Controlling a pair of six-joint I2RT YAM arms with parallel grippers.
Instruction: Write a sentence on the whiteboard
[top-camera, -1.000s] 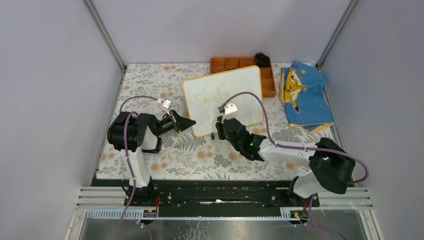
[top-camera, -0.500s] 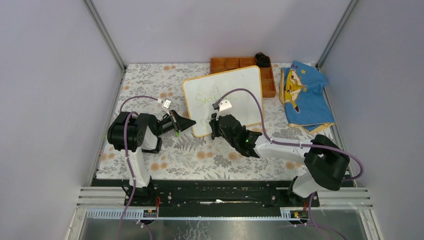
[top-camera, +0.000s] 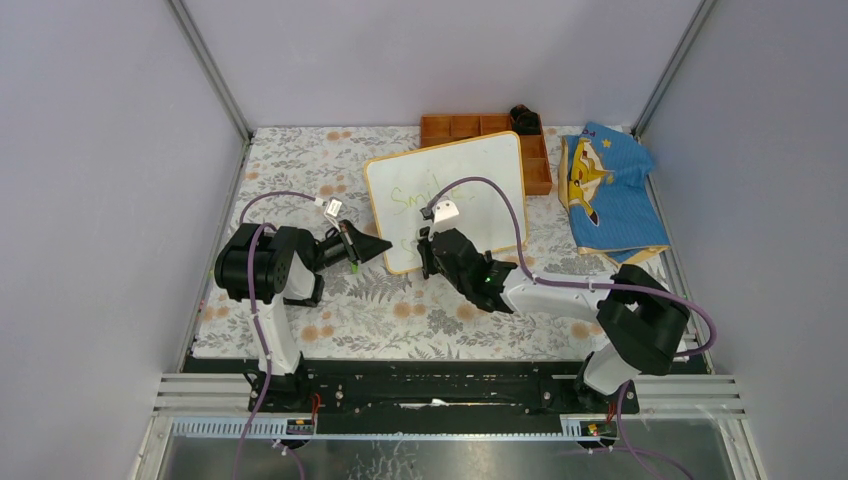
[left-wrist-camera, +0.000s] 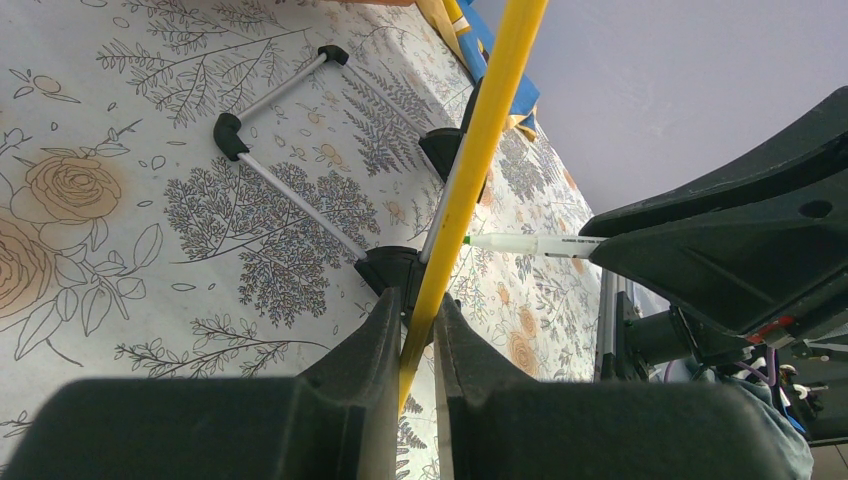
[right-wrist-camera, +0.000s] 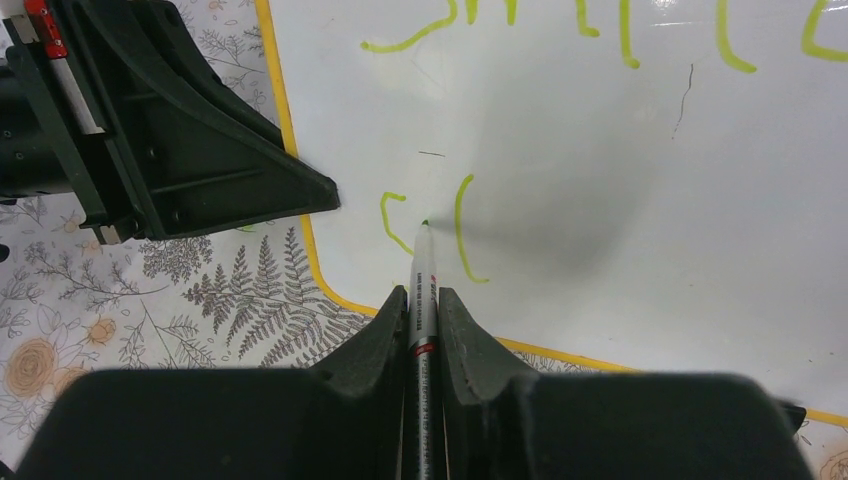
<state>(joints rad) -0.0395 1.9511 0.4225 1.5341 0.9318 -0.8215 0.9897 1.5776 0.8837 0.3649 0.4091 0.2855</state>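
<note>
The whiteboard (top-camera: 480, 170) stands tilted on its black feet at the table's middle; its yellow frame edge shows in the left wrist view (left-wrist-camera: 480, 130). My left gripper (top-camera: 385, 246) is shut on the frame's lower left edge (left-wrist-camera: 415, 305). My right gripper (top-camera: 428, 256) is shut on a grey marker (right-wrist-camera: 424, 275), whose green tip touches the board's lower left area (right-wrist-camera: 620, 200). The sentence has the yellow-green word "Smile" on top (right-wrist-camera: 625, 35) and two short strokes below (right-wrist-camera: 465, 240), either side of the tip. The marker also shows in the left wrist view (left-wrist-camera: 520, 243).
An orange compartment tray (top-camera: 470, 125) lies behind the board, with a black object (top-camera: 526, 118) at its back right. A blue printed cloth (top-camera: 610, 190) lies at the right. A white cable tag (top-camera: 330, 207) sits on my left gripper's wrist. Grey walls close in both sides.
My right gripper has moved left along the board's lower part with the marker. My left gripper and the board have not moved.
</note>
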